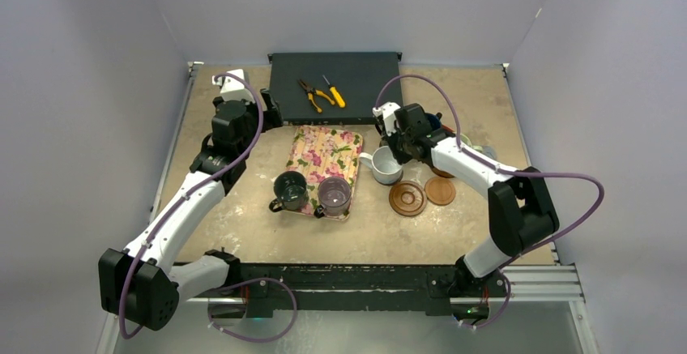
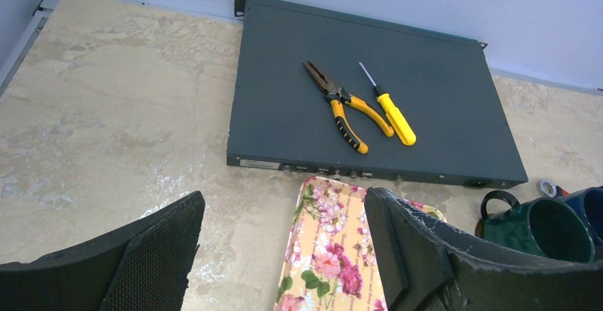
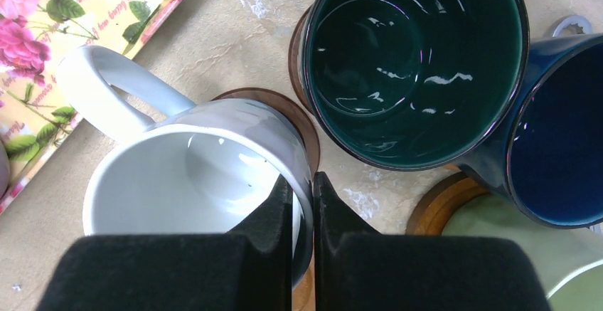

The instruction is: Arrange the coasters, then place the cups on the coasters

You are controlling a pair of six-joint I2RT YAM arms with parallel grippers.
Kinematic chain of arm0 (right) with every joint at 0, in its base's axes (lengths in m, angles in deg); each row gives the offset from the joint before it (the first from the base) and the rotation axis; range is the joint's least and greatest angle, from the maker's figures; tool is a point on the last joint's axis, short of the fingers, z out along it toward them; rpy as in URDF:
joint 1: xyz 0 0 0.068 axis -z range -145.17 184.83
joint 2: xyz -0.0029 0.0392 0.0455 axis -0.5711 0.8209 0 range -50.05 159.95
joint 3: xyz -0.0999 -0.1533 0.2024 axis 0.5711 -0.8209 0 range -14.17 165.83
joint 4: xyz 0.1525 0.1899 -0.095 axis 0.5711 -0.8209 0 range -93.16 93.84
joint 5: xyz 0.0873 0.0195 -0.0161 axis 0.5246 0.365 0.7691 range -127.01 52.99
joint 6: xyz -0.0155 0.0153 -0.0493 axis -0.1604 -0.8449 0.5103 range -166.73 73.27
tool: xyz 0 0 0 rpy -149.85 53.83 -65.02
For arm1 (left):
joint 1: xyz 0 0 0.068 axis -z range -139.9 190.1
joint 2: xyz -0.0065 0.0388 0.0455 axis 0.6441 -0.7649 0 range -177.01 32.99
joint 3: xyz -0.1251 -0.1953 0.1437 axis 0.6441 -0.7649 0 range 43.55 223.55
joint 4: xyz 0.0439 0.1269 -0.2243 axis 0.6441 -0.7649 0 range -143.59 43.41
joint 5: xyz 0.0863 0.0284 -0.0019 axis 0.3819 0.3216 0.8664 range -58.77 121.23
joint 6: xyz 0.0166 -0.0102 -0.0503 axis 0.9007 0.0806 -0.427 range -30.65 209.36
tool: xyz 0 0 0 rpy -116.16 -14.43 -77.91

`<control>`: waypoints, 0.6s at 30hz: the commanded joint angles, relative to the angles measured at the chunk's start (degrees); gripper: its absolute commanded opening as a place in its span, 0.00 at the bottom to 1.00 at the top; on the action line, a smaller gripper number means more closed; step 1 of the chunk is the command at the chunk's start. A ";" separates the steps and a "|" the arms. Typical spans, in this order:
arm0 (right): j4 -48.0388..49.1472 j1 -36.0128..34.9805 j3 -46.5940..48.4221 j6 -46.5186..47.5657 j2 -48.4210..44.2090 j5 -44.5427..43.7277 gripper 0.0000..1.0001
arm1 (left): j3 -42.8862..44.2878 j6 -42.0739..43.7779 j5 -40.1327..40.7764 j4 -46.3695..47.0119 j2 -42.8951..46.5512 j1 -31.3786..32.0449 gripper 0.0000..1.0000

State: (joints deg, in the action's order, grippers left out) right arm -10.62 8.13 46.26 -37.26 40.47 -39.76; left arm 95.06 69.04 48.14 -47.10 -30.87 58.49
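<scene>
The tabletop [image 1: 259, 236] holds the floral tray [image 1: 324, 147], with the dark mug [image 1: 290, 189] and purplish mug [image 1: 334, 195] on its near end. Just right of it is the white mug [image 3: 178, 183], rim clamped by the right fingers [image 3: 270, 254] — beneath it a dark brown coaster [image 3: 295, 115], teal mug [image 3: 412, 62] alongside. Left fingers [image 2: 142, 254] spread wide, empty, near the tray's far end.

Top external: fixed, high at the near side, looking down on the table [image 1: 243, 224]. Left wrist: raised, facing the far side over the floral tray [image 2: 327, 254]. Right wrist: close above the white mug [image 3: 163, 183]. All three share the tray
</scene>
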 commanded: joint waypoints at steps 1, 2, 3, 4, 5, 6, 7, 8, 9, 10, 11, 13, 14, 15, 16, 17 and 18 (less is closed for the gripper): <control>0.93 0.55 2.42 0.54 -0.59 1.18 0.00 | -0.02 1.07 -0.38 1.97 0.11 -0.28 0.83; 1.00 0.59 2.35 0.59 -0.65 1.17 0.00 | -0.05 1.07 -0.43 2.00 0.05 -0.26 0.83; 0.93 0.59 2.31 0.63 -0.69 1.21 0.00 | -0.03 1.07 -0.51 2.01 0.09 -0.24 0.83; 0.85 0.67 2.36 0.71 -0.76 1.18 0.00 | -0.01 1.07 -0.60 2.01 -0.01 -0.22 0.83; 0.67 0.68 2.38 0.74 -0.76 1.28 0.00 | -0.02 1.07 -0.64 2.01 -0.03 -0.27 0.83; 0.47 0.75 2.44 0.85 -0.67 1.47 0.00 | 0.00 1.07 -0.71 2.01 -0.04 -0.28 0.83; 0.28 0.83 2.52 1.01 -0.60 1.45 0.00 | -0.04 1.09 -0.73 2.01 0.02 -0.29 0.83; 0.11 0.90 2.57 1.11 -0.53 1.36 0.00 | -0.01 1.08 -0.73 2.01 -0.03 -0.29 0.83; 0.03 0.93 2.71 1.11 -0.43 1.47 0.00 | -0.05 1.15 -0.81 2.01 -0.04 -0.29 0.83; -0.03 1.07 2.78 1.23 -0.37 1.52 0.00 | -0.01 1.15 -0.93 2.01 -0.04 -0.29 0.83; -0.11 1.07 2.81 1.31 -0.35 1.57 0.00 | 0.00 1.16 -0.91 2.01 -0.02 -0.29 0.83; -0.13 1.25 2.91 1.39 -0.47 1.58 0.00 | 0.00 1.16 -0.99 2.01 -0.13 -0.27 0.83; -0.13 1.34 2.92 1.42 -0.56 1.55 0.00 | 0.00 1.14 -1.00 2.01 -0.13 -0.28 0.83; -0.16 1.40 2.88 1.47 -0.71 1.58 0.00 | -0.01 1.15 -1.00 2.01 -0.20 -0.29 0.83; -0.18 1.42 2.88 1.51 -0.76 1.73 0.00 | 0.03 1.16 -1.06 2.01 -0.21 -0.27 0.83; -0.28 1.53 2.86 1.55 -0.80 1.75 0.00 | 0.08 1.16 -1.08 2.01 -0.22 -0.28 0.83; -0.38 1.56 2.90 1.58 -0.79 1.69 0.00 | 0.09 1.22 -1.09 2.01 -0.22 -0.24 0.83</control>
State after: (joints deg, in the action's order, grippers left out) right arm -10.92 9.13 46.35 -36.69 40.47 -38.82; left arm 95.06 69.43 47.79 -47.10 -30.89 58.49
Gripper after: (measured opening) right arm 0.075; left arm 0.826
